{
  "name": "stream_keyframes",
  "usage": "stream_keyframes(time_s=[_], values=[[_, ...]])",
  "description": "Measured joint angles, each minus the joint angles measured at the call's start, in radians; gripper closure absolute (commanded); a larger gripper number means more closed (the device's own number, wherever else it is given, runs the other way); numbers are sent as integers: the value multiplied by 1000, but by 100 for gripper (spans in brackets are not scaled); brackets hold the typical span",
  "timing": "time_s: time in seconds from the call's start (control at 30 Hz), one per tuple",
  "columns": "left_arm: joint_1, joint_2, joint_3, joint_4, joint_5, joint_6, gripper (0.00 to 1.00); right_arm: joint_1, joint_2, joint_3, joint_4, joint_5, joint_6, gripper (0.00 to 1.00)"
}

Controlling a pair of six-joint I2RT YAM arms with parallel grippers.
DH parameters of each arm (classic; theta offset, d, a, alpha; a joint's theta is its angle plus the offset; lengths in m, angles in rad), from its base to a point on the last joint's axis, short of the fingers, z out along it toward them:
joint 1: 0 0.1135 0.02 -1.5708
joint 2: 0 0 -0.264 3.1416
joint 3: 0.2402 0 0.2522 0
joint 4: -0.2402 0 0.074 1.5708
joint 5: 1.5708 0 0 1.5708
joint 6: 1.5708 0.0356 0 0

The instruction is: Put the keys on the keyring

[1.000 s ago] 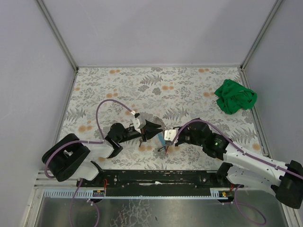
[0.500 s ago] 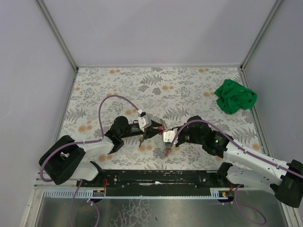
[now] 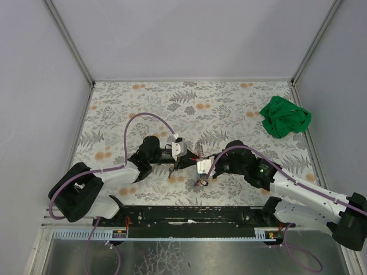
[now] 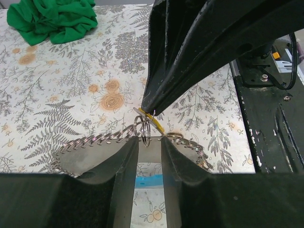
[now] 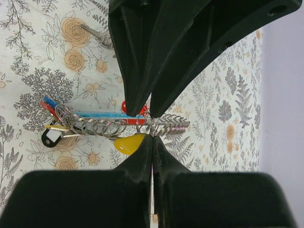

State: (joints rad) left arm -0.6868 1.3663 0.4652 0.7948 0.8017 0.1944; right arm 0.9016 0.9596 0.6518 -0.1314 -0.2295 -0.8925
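Note:
My right gripper (image 5: 152,137) is shut on a split ring (image 5: 147,119), and the yellow-orange capped key (image 5: 128,143) hangs beside its tips. My left gripper (image 4: 149,142) is closing on the keyring bunch (image 5: 102,127), a row of steel rings with a blue strip and red, blue and black-and-white tags. The two grippers meet tip to tip at the table's front centre, left (image 3: 188,160) and right (image 3: 199,169). A sliver of the yellow key (image 4: 159,126) shows in the left wrist view under the right gripper's tips (image 4: 152,111). No green-capped key shows.
A bare silver key (image 5: 97,35) lies on the floral tablecloth (image 3: 229,109) beyond the grippers. A crumpled green cloth (image 3: 285,117) sits at the far right, also in the left wrist view (image 4: 52,19). Grey walls close in three sides.
My left gripper, slightly open a second ago, has barely moved and is closing on the keyring bunch at the right gripper's tips. The right gripper shifted only slightly.

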Motion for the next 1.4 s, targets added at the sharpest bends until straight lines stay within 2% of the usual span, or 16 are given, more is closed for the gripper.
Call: stream_keyframes(time_s=[0.27, 0.37, 0.5, 0.8, 1.4], values=[[0, 20, 36, -37, 22, 13, 78, 0, 1, 0, -1, -2, -6, 100], [0, 30, 51, -49, 25, 14, 85, 0, 1, 2, -7, -5, -8, 100], [0, 43, 65, -55, 33, 14, 100, 0, 1, 2, -11, -11, -10, 100], [0, 44, 63, -45, 13, -9, 100, 1, -6, 2, -13, 5, -3, 100], [-6, 21, -31, 142, -195, -292, 100, 2, -49, -118, 190, 29, 93, 100]])
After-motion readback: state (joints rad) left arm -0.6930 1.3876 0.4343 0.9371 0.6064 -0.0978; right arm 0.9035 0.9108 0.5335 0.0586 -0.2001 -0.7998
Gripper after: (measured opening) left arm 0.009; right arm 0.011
